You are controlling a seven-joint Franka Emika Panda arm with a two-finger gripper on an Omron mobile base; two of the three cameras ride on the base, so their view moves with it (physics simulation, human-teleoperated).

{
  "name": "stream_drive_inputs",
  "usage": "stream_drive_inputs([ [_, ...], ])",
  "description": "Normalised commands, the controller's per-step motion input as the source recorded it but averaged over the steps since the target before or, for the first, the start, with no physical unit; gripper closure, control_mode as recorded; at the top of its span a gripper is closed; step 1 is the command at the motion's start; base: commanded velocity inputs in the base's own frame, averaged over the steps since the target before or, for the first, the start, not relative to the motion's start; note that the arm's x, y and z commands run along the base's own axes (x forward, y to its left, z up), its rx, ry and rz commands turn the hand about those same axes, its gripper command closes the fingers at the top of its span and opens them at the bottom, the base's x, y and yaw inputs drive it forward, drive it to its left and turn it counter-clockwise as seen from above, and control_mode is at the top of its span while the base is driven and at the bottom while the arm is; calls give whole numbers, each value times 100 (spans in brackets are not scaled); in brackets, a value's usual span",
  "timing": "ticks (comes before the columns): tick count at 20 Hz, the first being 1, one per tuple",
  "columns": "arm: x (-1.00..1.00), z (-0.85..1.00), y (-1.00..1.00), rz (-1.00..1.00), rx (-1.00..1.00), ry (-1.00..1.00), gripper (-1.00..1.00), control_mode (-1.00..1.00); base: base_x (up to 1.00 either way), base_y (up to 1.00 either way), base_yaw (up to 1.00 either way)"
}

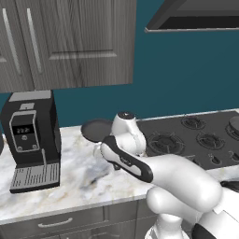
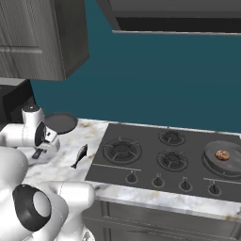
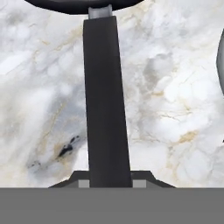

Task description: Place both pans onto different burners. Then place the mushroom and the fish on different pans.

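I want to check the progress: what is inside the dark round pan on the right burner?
Inside the dark round pan on the right burner sits a small brown mushroom, near the middle. The burner under the pan is partly covered, so only its rim can be seen.

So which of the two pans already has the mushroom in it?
The pan on the cooktop's far right burner holds the mushroom; the other pan sits bare on the marble counter.

- Glossy white rounded arm shells are filling the lower right of the left base view.
- Dark bands are ringing its joints.
- A dark cap is topping the wrist.
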Motion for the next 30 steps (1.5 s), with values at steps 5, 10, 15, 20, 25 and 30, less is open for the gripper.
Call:
stream_drive_inputs([
  [5,-11,24,-32,0,0,0,100,-100,0,0,0],
  [10,-13,20,-35,0,0,0,100,-100,0,0,0],
  [15,-8,11,-36,0,0,0,100,-100,0,0,0],
  [20,-4,11,-39,1,0,0,100,-100,0,0,0],
  [25,0,6,-40,0,0,0,100,-100,0,0,0],
  [30,0,1,-37,1,0,0,100,-100,0,0,0],
])
